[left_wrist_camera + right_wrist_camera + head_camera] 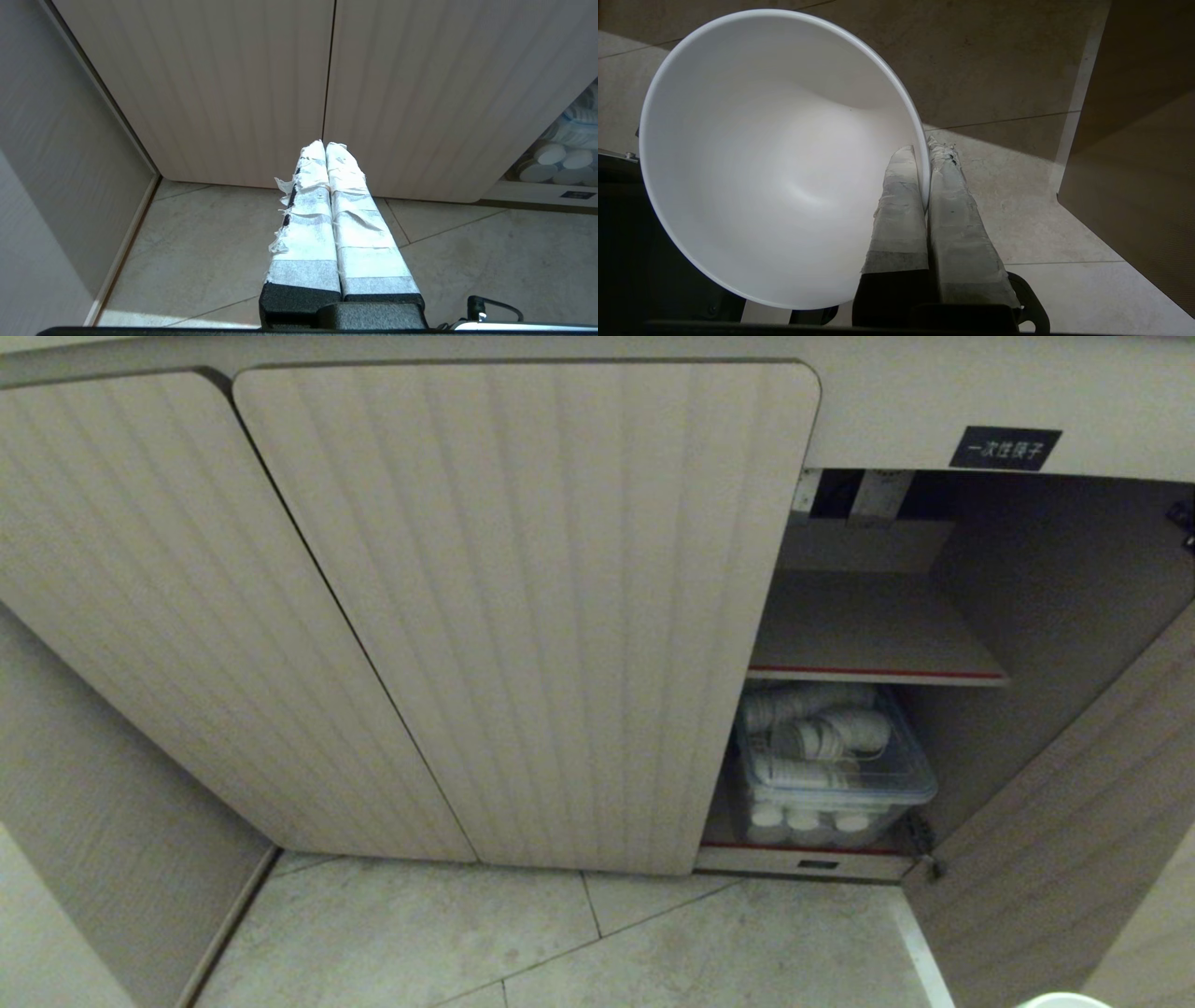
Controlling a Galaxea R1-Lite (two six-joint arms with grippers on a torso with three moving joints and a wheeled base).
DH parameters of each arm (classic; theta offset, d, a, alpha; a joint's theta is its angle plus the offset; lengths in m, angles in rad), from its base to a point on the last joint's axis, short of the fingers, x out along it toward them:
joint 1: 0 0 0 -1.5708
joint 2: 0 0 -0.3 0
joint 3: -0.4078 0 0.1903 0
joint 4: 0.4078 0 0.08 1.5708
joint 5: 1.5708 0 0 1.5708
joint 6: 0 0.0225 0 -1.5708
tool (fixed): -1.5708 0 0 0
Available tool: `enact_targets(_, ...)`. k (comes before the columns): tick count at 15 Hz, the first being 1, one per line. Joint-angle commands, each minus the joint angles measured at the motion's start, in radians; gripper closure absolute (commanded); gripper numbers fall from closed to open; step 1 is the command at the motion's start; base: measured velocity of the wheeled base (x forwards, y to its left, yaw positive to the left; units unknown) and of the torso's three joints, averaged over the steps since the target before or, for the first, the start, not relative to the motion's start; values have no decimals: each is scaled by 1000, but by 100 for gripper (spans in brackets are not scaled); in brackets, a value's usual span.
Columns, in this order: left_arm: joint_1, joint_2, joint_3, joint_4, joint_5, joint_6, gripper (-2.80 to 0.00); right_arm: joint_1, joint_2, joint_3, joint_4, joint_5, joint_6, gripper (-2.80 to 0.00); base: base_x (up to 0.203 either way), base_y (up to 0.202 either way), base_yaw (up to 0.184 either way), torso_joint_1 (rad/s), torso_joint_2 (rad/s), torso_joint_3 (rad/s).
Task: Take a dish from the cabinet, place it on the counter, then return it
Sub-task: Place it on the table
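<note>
Two taped fingers of our right gripper pinch the white bowl's rim, one inside, one outside, carrying it above the floor tiles beside the open cabinet; our left gripper idles, clenched empty.

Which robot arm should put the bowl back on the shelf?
Probably the right. Its end effector already pinches the small glossy white round bowl by the rim, near the beige ribbed cabinet's open side. The left end effector is shut, empty, facing closed doors.
</note>
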Motion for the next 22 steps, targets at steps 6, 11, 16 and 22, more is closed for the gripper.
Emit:
enact_targets(6, 0, 0, 0, 0, 0, -1, 0, 6, 13, 14, -6, 2, 1, 0, 0, 0, 0, 0, 0, 0)
enact_targets(11, 0, 0, -1, 0, 0, -1, 0, 7, 17, 13, -7, 2, 2, 0, 0, 0, 0, 0, 0, 0)
enact_targets(16, 0, 0, -1, 0, 0, -1, 0, 9, 19, 10, -9, 2, 1, 0, 0, 0, 0, 0, 0, 0)
enact_targets(22, 0, 0, 0, 0, 0, -1, 0, 10, 13, 10, -7, 3, 2, 0, 0, 0, 0, 0, 0, 0)
